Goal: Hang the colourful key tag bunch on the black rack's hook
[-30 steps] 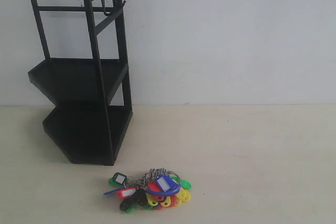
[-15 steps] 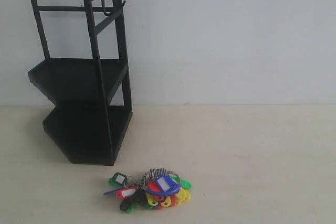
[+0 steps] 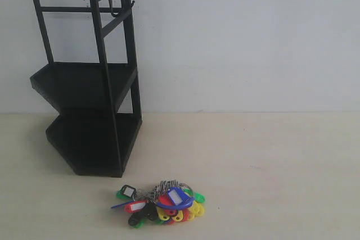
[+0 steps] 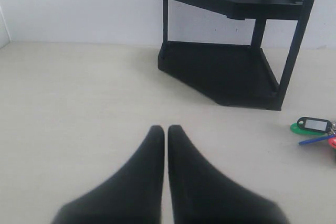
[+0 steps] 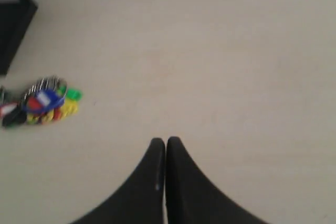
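Observation:
The colourful key tag bunch [image 3: 163,202] lies flat on the pale table near the front, just in front of the black rack [image 3: 84,82]. Its tags also show in the right wrist view [image 5: 42,103], and only its edge tags [image 4: 314,128] in the left wrist view. The hook [image 3: 116,4] hangs from the rack's top bar, with nothing on it. Neither arm appears in the exterior view. My left gripper [image 4: 166,129] is shut and holds nothing, over bare table short of the rack [image 4: 231,51]. My right gripper [image 5: 165,141] is also shut, well away from the bunch.
A white wall [image 3: 253,37] stands behind the table. The rack's two shelves carry nothing. Bare pale tabletop [image 3: 270,167] stretches to the right of the bunch.

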### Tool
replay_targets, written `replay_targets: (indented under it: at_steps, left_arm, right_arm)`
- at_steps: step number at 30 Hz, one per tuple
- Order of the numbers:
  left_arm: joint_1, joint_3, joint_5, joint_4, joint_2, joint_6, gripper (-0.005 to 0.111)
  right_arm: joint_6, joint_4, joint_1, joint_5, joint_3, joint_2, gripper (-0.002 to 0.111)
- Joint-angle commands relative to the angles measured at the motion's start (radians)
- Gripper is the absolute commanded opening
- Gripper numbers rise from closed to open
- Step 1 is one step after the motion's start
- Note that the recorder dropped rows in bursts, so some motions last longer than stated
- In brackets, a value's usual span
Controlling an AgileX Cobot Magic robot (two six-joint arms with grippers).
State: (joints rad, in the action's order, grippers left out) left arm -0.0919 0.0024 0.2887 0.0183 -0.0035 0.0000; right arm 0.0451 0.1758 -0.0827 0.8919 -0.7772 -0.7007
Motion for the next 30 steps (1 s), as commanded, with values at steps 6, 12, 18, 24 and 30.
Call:
replay_targets:
  at_steps: [6, 12, 18, 24, 30]
  left_arm:
    - [0.002, -0.002, -0.003, -0.001, 0.004, 0.000, 0.004]
    - [0.002, -0.002, -0.003, -0.001, 0.004, 0.000, 0.004]
    - [0.002, -0.002, -0.003, -0.001, 0.004, 0.000, 0.004]
    - [0.002, -0.002, -0.003, -0.001, 0.004, 0.000, 0.004]
    - [0.002, -0.002, -0.003, -0.001, 0.004, 0.000, 0.004]
  right_arm:
    - [-0.645, 0.727, -0.005, 0.038, 0.065, -0.410, 0.000]
    - [-0.859, 0.997, -0.177, -0.082, 0.078, -0.664, 0.000]
    - [-0.890, 1.154, -0.335, -0.320, 0.056, -0.864, 0.009]
    - [-0.886, 1.399, -0.360, -0.256, -0.007, -1.039, 0.055]
    - [-0.873, 1.541, -0.360, -0.178, -0.067, -1.156, 0.052]
